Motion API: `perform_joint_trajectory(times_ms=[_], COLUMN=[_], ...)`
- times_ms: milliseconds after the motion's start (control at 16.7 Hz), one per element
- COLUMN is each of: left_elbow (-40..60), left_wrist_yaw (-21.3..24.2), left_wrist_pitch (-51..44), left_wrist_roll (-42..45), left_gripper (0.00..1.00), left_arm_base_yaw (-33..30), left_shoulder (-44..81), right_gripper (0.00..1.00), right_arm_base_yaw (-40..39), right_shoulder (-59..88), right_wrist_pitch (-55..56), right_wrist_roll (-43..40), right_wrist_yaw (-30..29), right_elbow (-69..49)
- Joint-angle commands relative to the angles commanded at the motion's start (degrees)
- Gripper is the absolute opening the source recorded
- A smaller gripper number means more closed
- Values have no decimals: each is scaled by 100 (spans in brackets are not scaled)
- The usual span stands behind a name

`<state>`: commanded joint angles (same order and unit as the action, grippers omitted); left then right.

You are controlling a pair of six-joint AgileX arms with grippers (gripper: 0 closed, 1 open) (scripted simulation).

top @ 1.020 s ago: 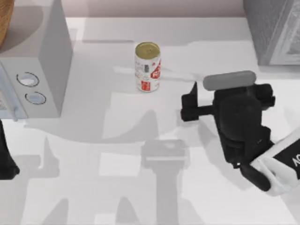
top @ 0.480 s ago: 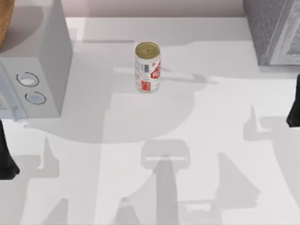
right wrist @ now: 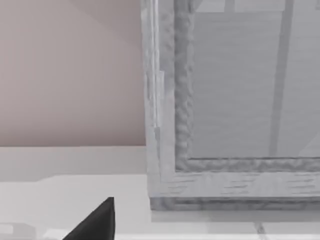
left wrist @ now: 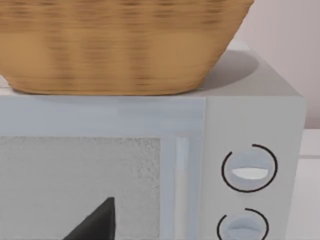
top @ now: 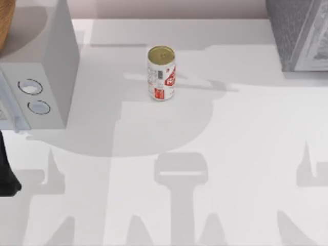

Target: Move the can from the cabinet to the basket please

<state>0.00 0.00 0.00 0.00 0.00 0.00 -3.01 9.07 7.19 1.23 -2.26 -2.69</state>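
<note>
One can stands upright on the white table, far centre, well apart from the cabinet at far right. At far left, the wicker basket rests atop the microwave. Finger state of either gripper: cannot tell.

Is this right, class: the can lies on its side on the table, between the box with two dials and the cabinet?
Not quite. The top view shows the can standing upright on the table, gold top up, not on its side. The rest holds: it stands between the box with two dials and the cabinet.
</note>
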Motion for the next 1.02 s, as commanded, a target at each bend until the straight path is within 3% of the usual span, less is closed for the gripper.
perform_joint_trajectory(times_ms=[300,720,1020], left_elbow=[0,0,0], left_wrist_yaw=[0,0,0], left_wrist_pitch=[0,0,0], left_wrist_roll=[0,0,0], left_gripper=[100,100,100], left_arm_base_yaw=[0,0,0], left_shoulder=[0,0,0], right_gripper=[100,100,100], right_arm_base_yaw=[300,343,1280], right_shoulder=[-903,-820,397], right_wrist_pitch=[-716,-645,393], right_wrist_roll=[-122,-119,-117], right_wrist_yaw=[225,278,1208], right_elbow=[268,235,-29])
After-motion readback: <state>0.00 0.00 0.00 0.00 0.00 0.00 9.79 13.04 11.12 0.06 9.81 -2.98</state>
